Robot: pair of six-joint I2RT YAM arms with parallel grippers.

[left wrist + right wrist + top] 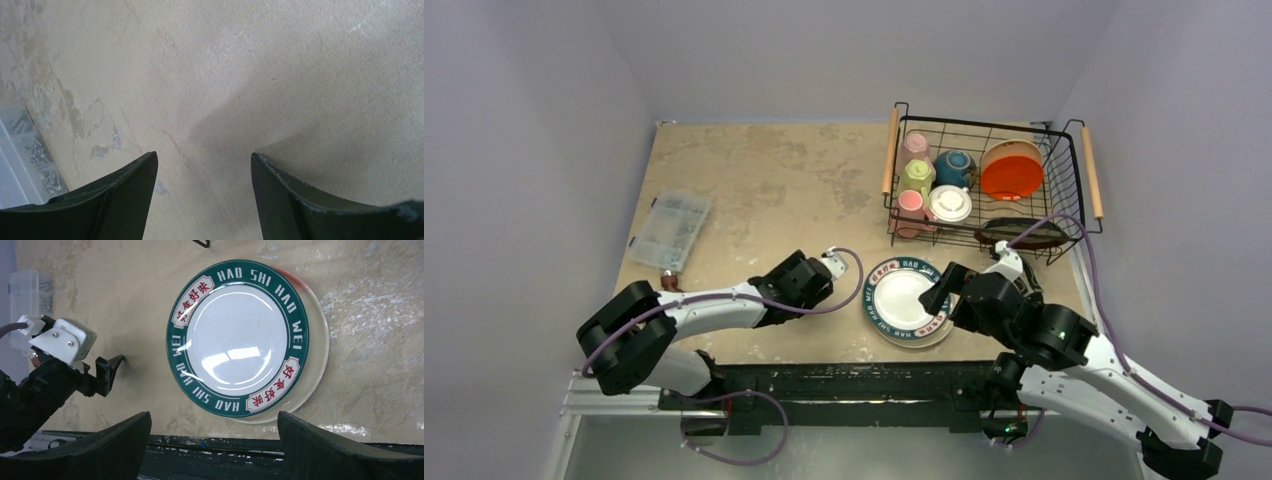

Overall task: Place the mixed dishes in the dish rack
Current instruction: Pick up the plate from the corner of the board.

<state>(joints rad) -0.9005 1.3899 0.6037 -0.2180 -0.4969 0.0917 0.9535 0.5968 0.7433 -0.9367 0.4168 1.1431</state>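
Your right hand (214, 437) hangs released over the right rim of the stacked plates (907, 302), low centre of the top view. Work a finger under the top plate (237, 337) alone, then carry it to the rack (974, 121), upper right. Your left hand (202, 165) is released and empty.

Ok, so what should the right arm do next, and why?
Probably lower the right gripper onto the right rim of the green-rimmed plate and close on it. Its jaws hang open and empty by that rim. The plate lies on a cream plate on the table, and both are outside the rack.
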